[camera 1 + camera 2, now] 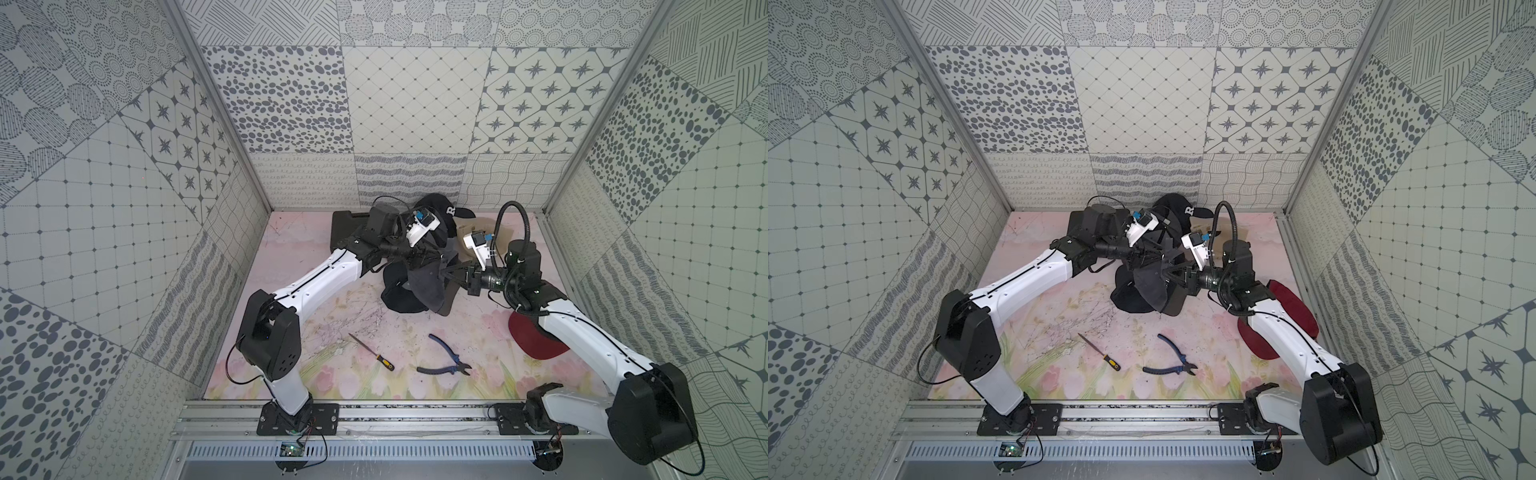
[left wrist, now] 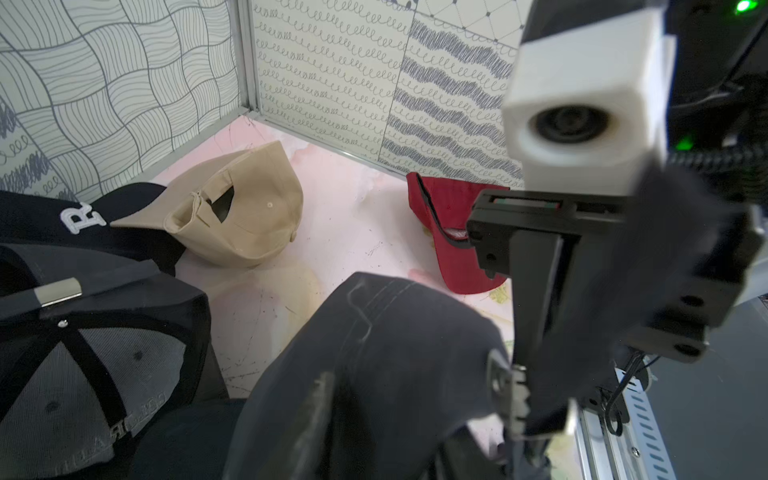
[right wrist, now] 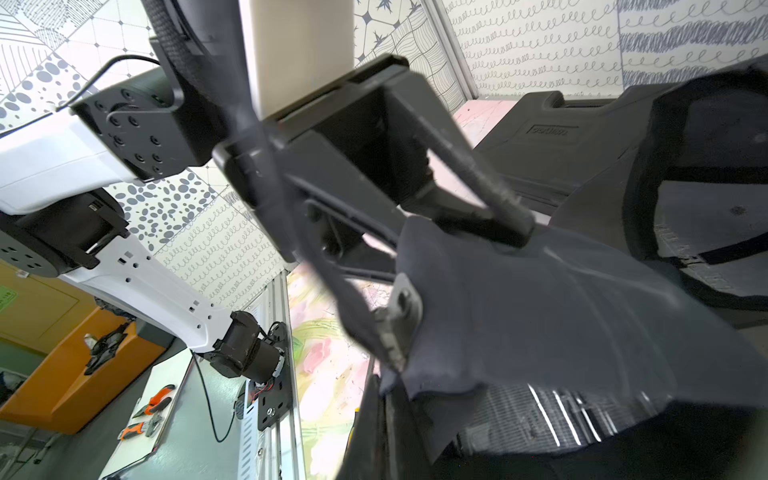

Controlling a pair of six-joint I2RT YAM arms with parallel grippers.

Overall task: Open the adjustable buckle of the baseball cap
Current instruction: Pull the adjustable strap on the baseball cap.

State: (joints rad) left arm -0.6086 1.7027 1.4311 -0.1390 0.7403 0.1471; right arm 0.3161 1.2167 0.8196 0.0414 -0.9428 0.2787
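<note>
A dark grey baseball cap (image 1: 419,286) hangs between my two grippers at the middle of the table. Its metal buckle (image 3: 399,320) sits at the cap's rear edge, with a blurred dark strap running up from it. My right gripper (image 1: 446,272) is shut on the cap's fabric right beside the buckle (image 2: 498,378). My left gripper (image 3: 461,241) is open, its two fingers spread in a V with the tips at the cap's cloth. In the left wrist view the cap drapes over my left fingers (image 2: 316,415) and hides most of them.
A black mesh-backed cap (image 2: 83,374) lies under the held one. A black cap with a white R (image 1: 440,212), a beige cap (image 2: 241,208) and a black case (image 1: 349,228) are at the back. A red cap (image 1: 536,336) lies under my right arm. Screwdriver (image 1: 374,353) and pliers (image 1: 444,357) lie in front.
</note>
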